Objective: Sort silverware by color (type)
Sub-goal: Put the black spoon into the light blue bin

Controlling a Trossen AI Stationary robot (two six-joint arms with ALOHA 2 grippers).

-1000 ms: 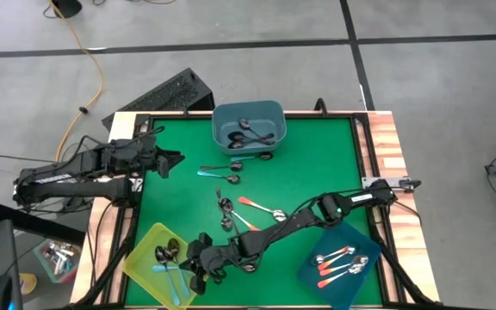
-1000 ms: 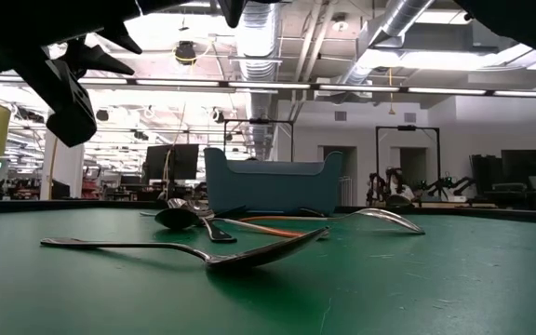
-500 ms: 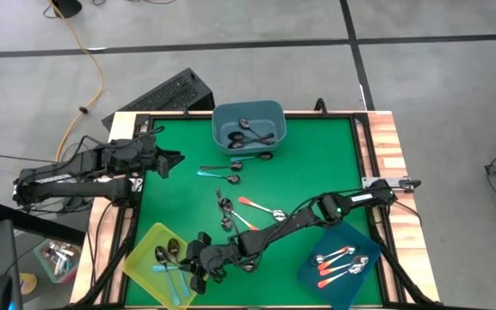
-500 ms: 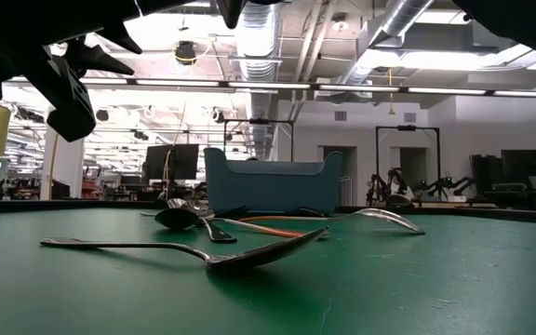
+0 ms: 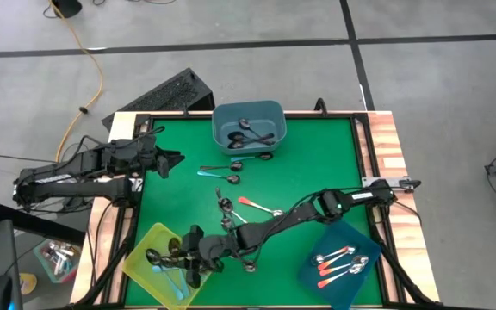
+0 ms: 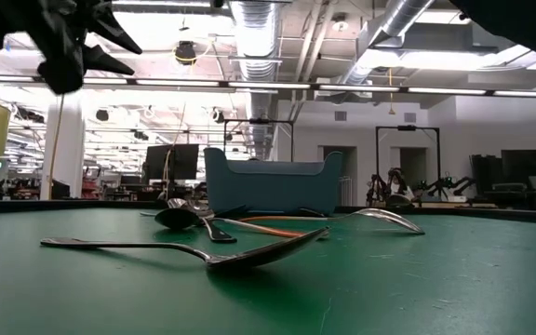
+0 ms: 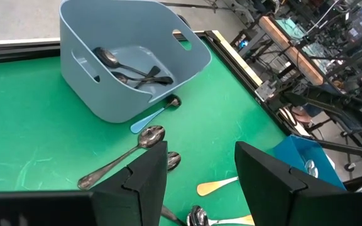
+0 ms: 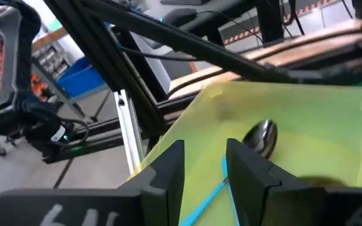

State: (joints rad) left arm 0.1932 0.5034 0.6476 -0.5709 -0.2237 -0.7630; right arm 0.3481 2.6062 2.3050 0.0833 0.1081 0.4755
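Right gripper [image 5: 172,256] hangs over the yellow bin [image 5: 138,263], fingers apart with nothing between them, a blue-handled spoon [image 8: 207,196] lying in the bin right under it. Left gripper [image 5: 177,161] waits open, well away from the bin. I'd call it roughly half done: loose spoons [image 5: 231,179] are scattered mid-table beyond the bin, with others in the grey-blue bin [image 5: 249,126] and dark blue bin [image 5: 340,265].

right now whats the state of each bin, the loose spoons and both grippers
yellow bin: holds teal-handled spoons
grey-blue bin: holds dark metal spoons
dark blue bin: holds orange-red-handled spoons
loose spoons: unsorted, lying on the green table
right gripper: over the yellow bin, jaws apart, nothing between them
left gripper: open, empty, waiting at the table's left edge
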